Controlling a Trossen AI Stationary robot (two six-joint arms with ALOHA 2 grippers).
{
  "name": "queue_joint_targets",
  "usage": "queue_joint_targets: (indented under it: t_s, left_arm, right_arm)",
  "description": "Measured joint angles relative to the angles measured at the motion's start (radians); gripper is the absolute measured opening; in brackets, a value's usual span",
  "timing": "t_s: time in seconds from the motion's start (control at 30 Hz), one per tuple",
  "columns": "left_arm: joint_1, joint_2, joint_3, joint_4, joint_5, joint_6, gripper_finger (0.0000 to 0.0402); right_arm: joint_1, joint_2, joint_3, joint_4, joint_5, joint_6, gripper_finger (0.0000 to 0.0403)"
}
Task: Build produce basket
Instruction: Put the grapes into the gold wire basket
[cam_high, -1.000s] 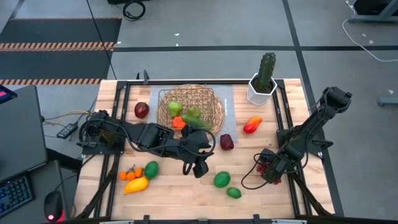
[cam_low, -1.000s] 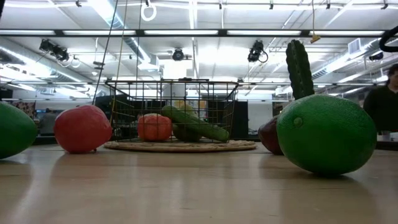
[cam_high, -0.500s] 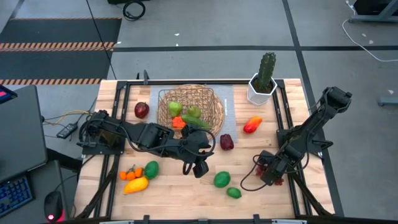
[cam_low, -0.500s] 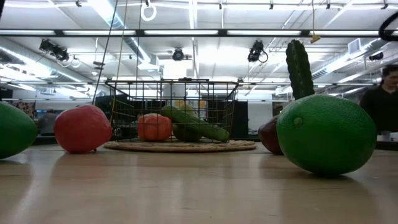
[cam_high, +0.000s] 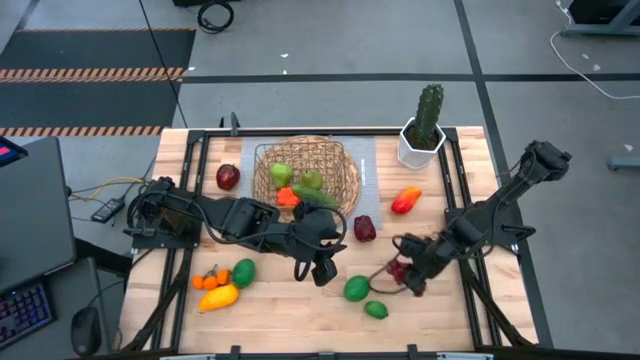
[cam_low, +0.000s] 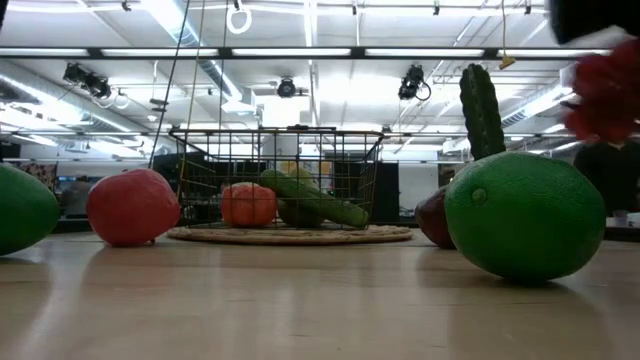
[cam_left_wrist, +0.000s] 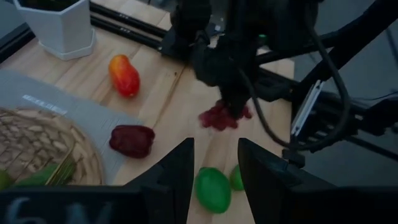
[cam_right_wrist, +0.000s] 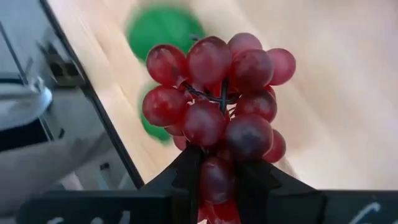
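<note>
right gripper (cam_high: 402, 273) clamps the red grape bunch (cam_right_wrist: 217, 99); wicker basket (cam_high: 345, 188) lies up-left beyond it, nearer the idle open left gripper (cam_high: 322, 268).

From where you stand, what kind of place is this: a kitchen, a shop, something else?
Most likely a robotics lab or workshop. Two dark robot arms are bolted to a wooden table, toy fruit surrounds a basket, and cameras hang from an industrial ceiling over a bare concrete floor with hazard-striped mats.
</note>
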Motion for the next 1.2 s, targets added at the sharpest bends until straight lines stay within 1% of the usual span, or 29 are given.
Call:
queue_joint_targets:
  t_s: [0.27,0.37,0.47,0.6,0.83,1.0,1.2]
  left_arm:
    - [0.000,-0.001,0.000,0.093,0.038,0.008,0.0130]
    - [0.002,-0.015,0.000,0.112,0.036,0.015,0.0130]
    - [0.008,-0.038,0.000,0.132,0.036,0.035,0.0130]
    - [0.015,-0.067,0.000,0.185,0.025,0.075,0.0130]
    - [0.026,-0.106,0.000,0.245,-0.008,0.160,0.0130]
    - [0.036,-0.116,0.000,0.272,-0.008,0.175,0.0130]
    - [0.036,-0.117,0.000,0.276,-0.008,0.173,0.0130]
  right_arm:
    - [-0.224,-0.001,0.194,-0.075,0.105,-0.292,0.0078]
    - [-0.318,-0.001,0.245,-0.067,0.133,-0.393,0.0078]
    - [-0.417,-0.001,0.269,-0.013,0.135,-0.471,0.0077]
    - [-0.535,0.002,0.270,0.122,0.095,-0.518,0.0077]
    - [-0.678,0.046,0.272,0.370,0.063,-0.599,0.0077]
    - [-0.741,0.115,0.272,0.442,0.052,-0.663,0.0077]
    - [-0.779,0.209,0.270,0.459,-0.047,-0.645,0.0077]
